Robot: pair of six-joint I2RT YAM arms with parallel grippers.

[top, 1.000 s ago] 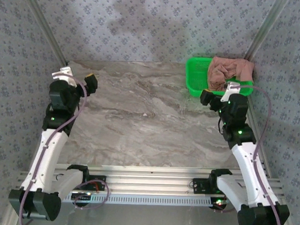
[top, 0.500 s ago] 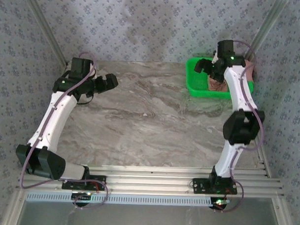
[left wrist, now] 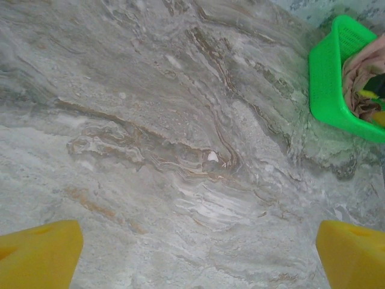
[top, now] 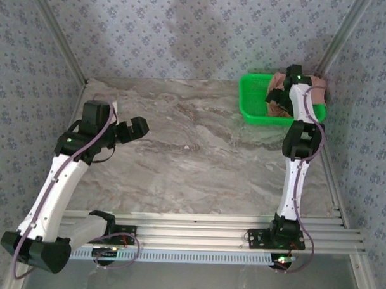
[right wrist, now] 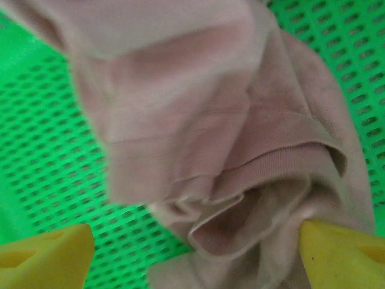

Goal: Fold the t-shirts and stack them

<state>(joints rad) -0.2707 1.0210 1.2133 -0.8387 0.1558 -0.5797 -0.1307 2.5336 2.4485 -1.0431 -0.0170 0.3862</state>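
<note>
Observation: the t-shirt [right wrist: 198, 120] lies crumpled inside the basket [top: 250, 102], which sits at the far right corner of the worktop [top: 192, 157]. The right gripper [right wrist: 194, 236] is down in the basket with its jaws wide, one finger on each side of a bunched fold, nothing clamped. The left gripper [left wrist: 197, 244] hangs well to the left of the basket over bare worktop, jaws at full spread and empty. Risks, as judged: a closure here may take only a thin outer fold, which could slip on the lift. It may also take several layers at once, so the shirt comes out knotted and hard to spread. A fingertip low against the basket floor could catch the mesh and drag or tip the basket. Trailing cloth could also snag on the basket rim. Limits of view: the printed graphic is not visible. A ribbed band [right wrist: 283, 159] shows, but whether it is collar, cuff or hem cannot be told. The upper wrist picture is blurred, and contact between the right-hand finger and the cloth is uncertain. From above, the right arm [top: 299, 123] covers much of the basket's contents.
</note>
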